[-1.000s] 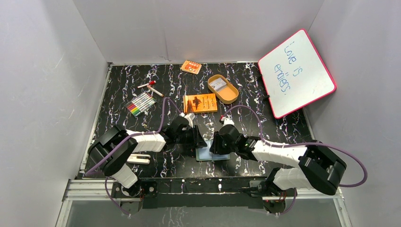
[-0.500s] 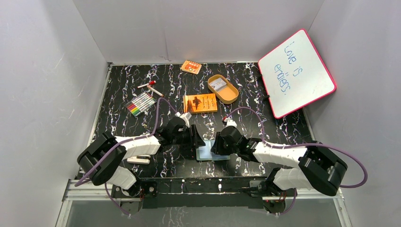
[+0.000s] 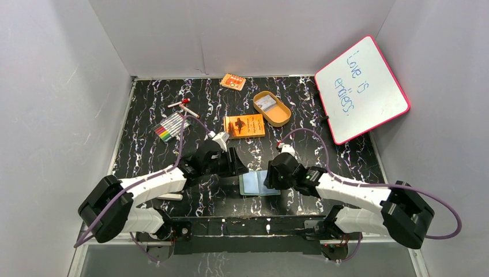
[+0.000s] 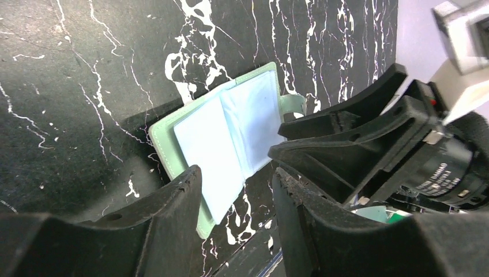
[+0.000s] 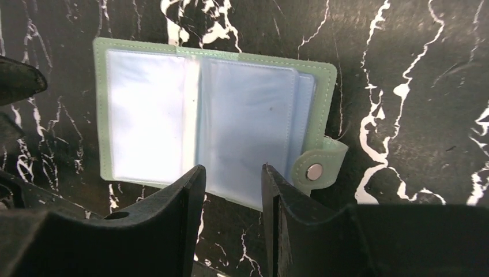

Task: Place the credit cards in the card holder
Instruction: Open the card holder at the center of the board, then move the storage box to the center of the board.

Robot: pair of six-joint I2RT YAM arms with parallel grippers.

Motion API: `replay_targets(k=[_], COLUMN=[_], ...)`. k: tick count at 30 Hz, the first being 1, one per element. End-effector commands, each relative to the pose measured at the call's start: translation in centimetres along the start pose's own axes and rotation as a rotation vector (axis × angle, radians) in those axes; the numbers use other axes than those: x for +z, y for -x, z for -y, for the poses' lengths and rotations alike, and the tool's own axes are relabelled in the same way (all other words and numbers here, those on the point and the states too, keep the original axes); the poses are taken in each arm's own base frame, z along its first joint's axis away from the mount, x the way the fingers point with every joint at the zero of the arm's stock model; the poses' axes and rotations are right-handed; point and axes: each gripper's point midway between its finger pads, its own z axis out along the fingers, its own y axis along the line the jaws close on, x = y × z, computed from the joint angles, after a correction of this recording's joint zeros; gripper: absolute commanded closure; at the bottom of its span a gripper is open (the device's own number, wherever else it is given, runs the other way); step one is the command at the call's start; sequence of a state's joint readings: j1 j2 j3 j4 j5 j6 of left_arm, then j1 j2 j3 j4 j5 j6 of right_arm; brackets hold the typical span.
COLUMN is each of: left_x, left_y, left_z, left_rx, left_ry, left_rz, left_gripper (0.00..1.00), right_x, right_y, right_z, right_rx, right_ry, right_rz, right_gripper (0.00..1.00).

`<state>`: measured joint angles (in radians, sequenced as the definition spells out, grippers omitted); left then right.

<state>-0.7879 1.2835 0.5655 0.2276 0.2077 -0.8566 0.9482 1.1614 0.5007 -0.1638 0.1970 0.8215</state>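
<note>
The card holder [image 3: 257,183], a grey-green wallet, lies open and flat on the black marbled table near the front edge. Its pale blue and clear pockets face up, and the snap tab [image 5: 316,169] is on its right edge. My left gripper [image 3: 241,168] is open and empty, just off the holder's left far corner. In the left wrist view the holder [image 4: 225,133] lies beyond my open left gripper [image 4: 236,179]. My right gripper [image 3: 270,178] is open over the holder's right side. In the right wrist view my right gripper [image 5: 232,173] hovers above the near edge of the holder [image 5: 213,121]. I cannot clearly see any credit card.
An orange book [image 3: 244,126] lies behind the grippers. A tan oval tin [image 3: 271,108] with something pale inside is at the back right. A small orange packet [image 3: 233,81] sits at the back wall. Markers [image 3: 172,126] lie at the left. A whiteboard [image 3: 360,88] leans at the right.
My left gripper has risen, staying beside the holder's left edge. My right gripper shifted slightly right. The open holder now shows more fully.
</note>
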Motion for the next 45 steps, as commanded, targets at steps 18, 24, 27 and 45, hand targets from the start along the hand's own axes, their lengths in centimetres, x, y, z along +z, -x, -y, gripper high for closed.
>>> replay_targets(k=[18, 24, 27, 45], left_x=[-11.0, -11.1, -11.0, -9.8], left_y=[8.0, 7.4, 6.9, 5.1], left_z=[-4.0, -4.2, -4.5, -5.4], left_rx=[0.052, 0.065, 0.062, 0.055], left_ry=[0.38, 0.394, 0.394, 0.369], left_rz=[0.465, 0.431, 0.418, 0.362], left_gripper=[0.3, 0.3, 0.3, 0.29], right_x=[-4.1, 1.2, 4.3, 12.6], right_y=[29.1, 34.1, 35.0, 30.4], right_z=[-0.6, 0.2, 1.0, 4.4], right_rx=[0.155, 0.178, 0.102, -0.126], right_ry=[0.005, -0.008, -0.055, -0.166], right_rz=[0.519, 0.516, 0.463, 0.229], right_gripper=[0.46, 0.47, 0.47, 0.42])
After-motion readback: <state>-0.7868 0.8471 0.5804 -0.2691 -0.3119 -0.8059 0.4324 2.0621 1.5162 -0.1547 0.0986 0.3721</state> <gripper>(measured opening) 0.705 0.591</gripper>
